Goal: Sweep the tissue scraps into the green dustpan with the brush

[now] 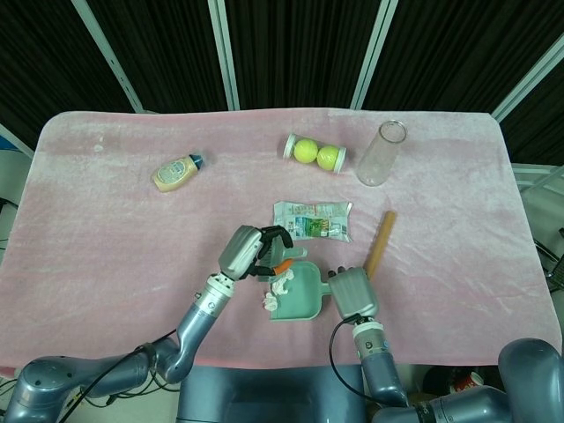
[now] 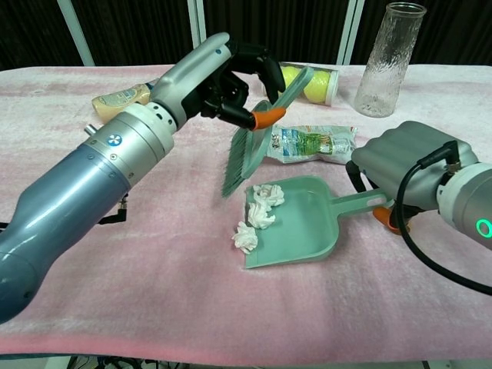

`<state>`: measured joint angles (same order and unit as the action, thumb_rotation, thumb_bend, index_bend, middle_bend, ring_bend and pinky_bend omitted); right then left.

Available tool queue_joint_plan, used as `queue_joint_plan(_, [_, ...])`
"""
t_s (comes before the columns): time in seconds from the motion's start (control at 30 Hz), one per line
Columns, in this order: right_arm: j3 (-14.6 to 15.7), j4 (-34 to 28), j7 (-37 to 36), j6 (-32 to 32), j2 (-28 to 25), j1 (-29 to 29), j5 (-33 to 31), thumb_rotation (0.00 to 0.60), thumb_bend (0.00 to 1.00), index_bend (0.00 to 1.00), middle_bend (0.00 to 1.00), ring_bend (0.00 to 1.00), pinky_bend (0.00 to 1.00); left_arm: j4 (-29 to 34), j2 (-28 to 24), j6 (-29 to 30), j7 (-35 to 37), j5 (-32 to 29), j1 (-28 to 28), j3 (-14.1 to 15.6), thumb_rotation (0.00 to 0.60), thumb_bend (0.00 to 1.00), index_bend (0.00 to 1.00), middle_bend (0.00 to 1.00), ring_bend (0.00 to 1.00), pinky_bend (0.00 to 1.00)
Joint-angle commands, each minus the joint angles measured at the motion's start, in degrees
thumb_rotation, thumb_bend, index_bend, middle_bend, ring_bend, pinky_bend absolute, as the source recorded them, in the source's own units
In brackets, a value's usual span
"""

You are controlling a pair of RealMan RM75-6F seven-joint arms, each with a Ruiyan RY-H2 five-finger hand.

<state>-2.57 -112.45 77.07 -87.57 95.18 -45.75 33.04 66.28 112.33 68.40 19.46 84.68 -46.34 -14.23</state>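
The left hand is gripping the green brush by its handle, fingers and orange-tipped thumb wrapped around it, and is holding it lifted off the pink tablecloth, bristles tilted down toward the pan's mouth. The right hand is curled around the handle of the green dustpan, which is lying flat on the cloth.

2 tissue scraps are sitting inside the pan near its left lip. 1 more tissue scrap is resting right at the lip, half outside, touching the cloth.

The risk lies with that last scrap. A stroke starting too far inside would be missing it, or flicking it away along the cloth. Bristles landing hard on the lip could be nudging the pan back and spilling the 2 scraps already in. The snack packet just behind could also get brushed.
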Motion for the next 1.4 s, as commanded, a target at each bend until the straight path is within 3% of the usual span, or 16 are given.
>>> queue_joint_plan(0.03, [0.06, 0.08, -0.03, -0.02, -0.1, 0.05, -0.1, 0.6, 0.39, 0.51, 0.51, 0.6, 0.73, 1.74, -2.14, -1.2, -0.95, -0.05, 1.3, 2.1, 0.6, 0.37, 0.55, 0.64, 0.83, 0.97])
queue_joint_plan(0.2, [0.37, 0.24, -0.22, 0.12, -0.04, 0.2, -0.12, 0.6, 0.39, 0.51, 0.51, 0.6, 0.73, 3.39, -3.5, -2.29, -2.49, -0.74, 3.14, 4.71, 0.6, 0.37, 0.55, 0.64, 0.83, 0.97])
queue_joint_plan(0.37, [0.74, 0.37, -0.14, 0.08, 0.3, 0.24, 0.15, 0.6, 0.39, 0.51, 0.51, 0.6, 0.73, 2.9, -1.86, -2.16, -1.62, -1.25, 4.02, 5.3, 0.6, 0.37, 0.55, 0.64, 0.83, 0.97])
queue_joint_plan(0.63, [0.72, 0.1, 0.24, -0.35, 0.54, 0.19, 0.32, 0.6, 0.39, 0.51, 0.51, 0.6, 0.73, -1.22, 4.16, -1.08, 0.22, -1.36, 3.74, 4.23, 0.6, 0.37, 0.55, 0.64, 0.83, 0.97])
queue_joint_plan(1.07, [0.6, 0.13, 0.15, -0.29, 0.39, 0.24, 0.35, 0.6, 0.39, 0.51, 0.51, 0.6, 0.73, -5.82, 11.95, -0.54, 0.44, -1.2, 0.35, -0.01, 0.6, 0.37, 0.55, 0.64, 0.83, 0.97])
queue_joint_plan(1.4, [0.28, 1.06, -0.16, 0.21, 0.27, 0.26, -0.1, 0.6, 0.39, 0.51, 0.51, 0.6, 0.73, -7.45, 13.33, 0.6, 1.1, -0.09, -0.57, -0.71, 0.6, 0.37, 0.55, 0.64, 0.83, 0.97])
